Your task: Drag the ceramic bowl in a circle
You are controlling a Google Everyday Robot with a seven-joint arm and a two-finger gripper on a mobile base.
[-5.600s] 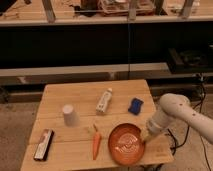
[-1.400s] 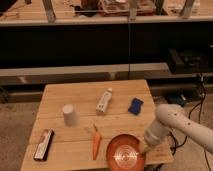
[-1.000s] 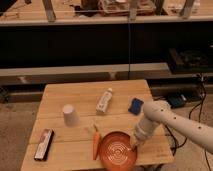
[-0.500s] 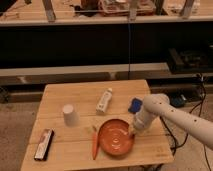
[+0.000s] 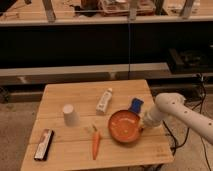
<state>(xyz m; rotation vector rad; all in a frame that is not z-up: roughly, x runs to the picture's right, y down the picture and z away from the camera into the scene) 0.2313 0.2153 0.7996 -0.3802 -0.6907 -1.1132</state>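
The ceramic bowl (image 5: 123, 127), wide, shallow and orange-red, sits on the right half of the wooden table (image 5: 75, 150), just below a blue object. My gripper (image 5: 143, 124) is at the bowl's right rim, at the end of the white arm that reaches in from the right. The arm's end covers the rim there.
A carrot (image 5: 95, 142) lies in front of the bowl and to its left, a little clear of it. A blue object (image 5: 135, 105) sits right behind the bowl. A white tube (image 5: 104, 100), an upturned white cup (image 5: 70, 115) and a dark flat bar (image 5: 43, 144) lie further left. The table's right edge is close to the arm.
The bowl has travelled with the gripper from the front edge of the table leftward, then back and to the right, ending up next to the blue object.
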